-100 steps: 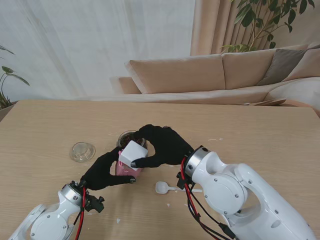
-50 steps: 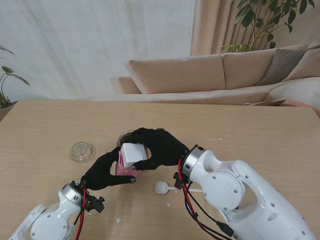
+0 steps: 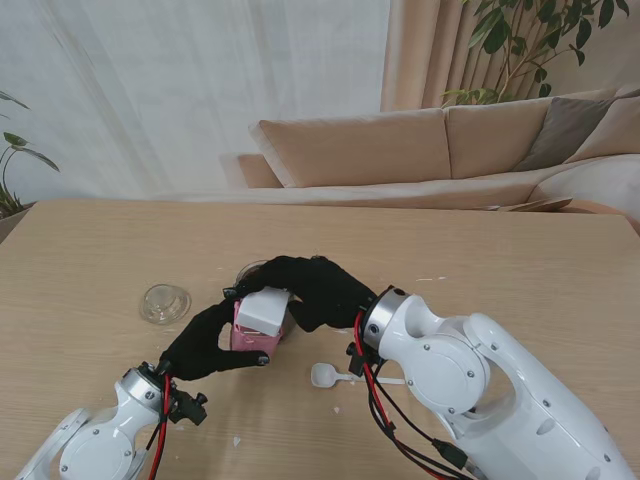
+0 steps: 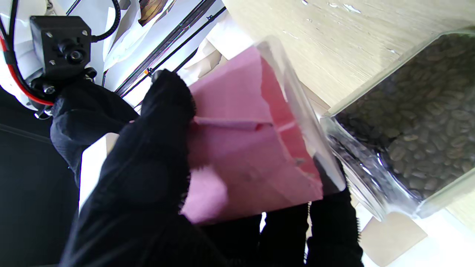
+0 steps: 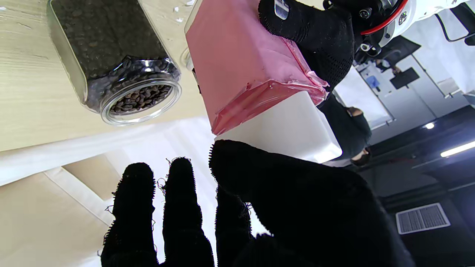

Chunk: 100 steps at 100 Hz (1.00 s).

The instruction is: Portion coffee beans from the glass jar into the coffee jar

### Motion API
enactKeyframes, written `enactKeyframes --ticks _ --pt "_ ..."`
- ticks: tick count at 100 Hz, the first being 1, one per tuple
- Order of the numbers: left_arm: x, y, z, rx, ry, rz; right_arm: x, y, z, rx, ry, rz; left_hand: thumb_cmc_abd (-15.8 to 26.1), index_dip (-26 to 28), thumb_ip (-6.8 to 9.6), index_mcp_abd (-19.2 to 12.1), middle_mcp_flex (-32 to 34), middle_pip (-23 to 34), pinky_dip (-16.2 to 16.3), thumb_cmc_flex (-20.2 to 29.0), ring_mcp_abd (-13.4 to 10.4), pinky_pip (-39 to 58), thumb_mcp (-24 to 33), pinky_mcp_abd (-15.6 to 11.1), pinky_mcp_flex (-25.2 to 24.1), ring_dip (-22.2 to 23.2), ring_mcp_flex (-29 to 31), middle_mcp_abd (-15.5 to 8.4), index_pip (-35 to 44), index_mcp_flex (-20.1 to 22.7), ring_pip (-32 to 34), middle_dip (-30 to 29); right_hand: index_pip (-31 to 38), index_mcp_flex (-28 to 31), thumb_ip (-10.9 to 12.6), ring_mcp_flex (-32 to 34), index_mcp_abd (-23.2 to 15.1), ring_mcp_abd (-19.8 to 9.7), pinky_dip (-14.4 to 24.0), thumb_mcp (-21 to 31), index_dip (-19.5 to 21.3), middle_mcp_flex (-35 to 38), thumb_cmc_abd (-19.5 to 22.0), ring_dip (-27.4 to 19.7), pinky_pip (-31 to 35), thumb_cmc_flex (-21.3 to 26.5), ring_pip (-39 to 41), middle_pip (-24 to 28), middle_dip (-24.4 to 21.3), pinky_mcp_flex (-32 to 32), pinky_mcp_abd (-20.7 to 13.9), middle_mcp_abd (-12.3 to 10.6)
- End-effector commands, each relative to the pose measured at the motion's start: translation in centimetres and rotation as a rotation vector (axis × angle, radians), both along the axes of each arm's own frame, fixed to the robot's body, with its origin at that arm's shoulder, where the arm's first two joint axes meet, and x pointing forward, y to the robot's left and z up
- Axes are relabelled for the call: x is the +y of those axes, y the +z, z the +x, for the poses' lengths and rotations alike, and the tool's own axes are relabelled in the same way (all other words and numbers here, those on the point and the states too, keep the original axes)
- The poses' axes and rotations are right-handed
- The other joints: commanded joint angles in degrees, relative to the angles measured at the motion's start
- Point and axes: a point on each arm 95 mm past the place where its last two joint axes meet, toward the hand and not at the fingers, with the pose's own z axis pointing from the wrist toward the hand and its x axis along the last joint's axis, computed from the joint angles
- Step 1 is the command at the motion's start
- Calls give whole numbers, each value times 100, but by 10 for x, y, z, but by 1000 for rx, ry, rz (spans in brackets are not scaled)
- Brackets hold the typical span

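Note:
The pink coffee jar [image 3: 255,341] [image 4: 241,148] [image 5: 241,63] stands upright on the table, and my left hand [image 3: 205,345] [image 4: 141,178] is shut around its side. A white lid [image 3: 263,311] [image 5: 285,126] sits on top of it, slightly tilted. My right hand [image 3: 315,285] [image 5: 241,207] reaches over from the right and is part open around that lid. Just behind stands the glass jar [image 3: 248,269] [image 4: 415,122] [image 5: 118,59], full of coffee beans with its mouth open, mostly hidden by the right hand in the stand view.
A round glass lid [image 3: 165,302] lies on the table to the left of the jars. A small white spoon [image 3: 325,375] lies near me, beside the right forearm. A few white flecks dot the wooden table [image 3: 520,260].
My right hand has shifted a little around the white lid on top of the pink jar. The left hand has kept its hold on the jar.

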Motion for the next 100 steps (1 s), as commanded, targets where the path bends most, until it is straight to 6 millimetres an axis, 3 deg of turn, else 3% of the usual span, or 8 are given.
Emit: enactKeyframes --ticks 1,30,46,61,76,85,92,100 --pt "-7 3 -4 -3 -29 -4 0 -3 -1 18 10 -19 743 554 212 -1248 621 1080 66 976 -75 241 1878 -192 44 148 112 -809 1399 472 18 233 301 -115 145 -148 325 -91 -73 148 -153 -118 123 -88 -96 -186 -86 -94 -50 -92 -149 -119" --pt "-6 3 -4 -6 -27 -1 -4 2 -3 -1 25 -57 733 557 214 -1244 621 1078 66 982 -75 240 1895 -192 44 149 118 -817 1393 472 15 232 -194 -1084 212 -324 449 -27 -85 468 -438 -532 -629 -147 -217 -611 -332 -286 -94 -165 -173 -143" --pt "-6 3 -4 -7 -26 0 -6 4 -5 -10 44 -85 728 561 211 -1247 617 1076 66 975 -78 240 1903 -192 44 150 118 -817 1392 472 12 233 -491 -1660 225 -431 633 -54 -93 358 -562 -874 -754 -185 -284 -906 -462 -367 -118 -206 -202 -165" --pt "-6 3 -4 -8 -25 3 -9 7 -7 -9 57 -91 725 564 210 -1250 614 1074 67 972 -83 240 1908 -192 44 151 118 -822 1390 470 11 232 -807 -1939 234 -547 843 -68 -24 -967 -377 -955 -668 -174 -418 -1484 -606 -692 -201 -287 -237 -164" --pt "-5 4 -4 -7 -21 5 -13 10 -11 -14 44 -73 725 563 208 -1250 612 1074 67 966 -82 240 1910 -192 44 152 115 -817 1386 467 9 233 -1018 -2037 55 -583 1552 -85 14 -2065 -173 -971 -464 -172 -469 -2888 -660 -819 -122 -319 -239 -60" --pt "-5 4 -4 -7 -21 4 -14 10 -13 -18 14 -40 733 563 205 -1247 605 1070 67 951 -84 240 1899 -192 44 151 100 -815 1384 461 6 233 -1136 -1664 16 -489 2487 -91 85 -2435 128 -965 -155 -127 -441 -3577 -609 -461 179 -260 -189 40" --pt "-6 4 -4 -6 -20 1 -13 10 -14 -15 -16 -9 732 562 206 -1244 600 1069 67 948 -82 240 1890 -192 44 152 91 -810 1382 456 8 234 -1263 -1264 -19 -419 3129 -83 150 -2579 380 -902 64 -64 -367 -3914 -469 -134 316 -210 -184 272" --pt "-7 4 -5 -8 -19 -1 -10 7 -15 -21 -57 18 732 563 211 -1240 600 1071 67 949 -84 240 1880 -192 44 151 88 -809 1384 455 12 238 -1250 -808 -43 -282 3452 -9 191 -2664 618 -609 165 8 -224 -4128 -269 72 375 -99 -93 587"
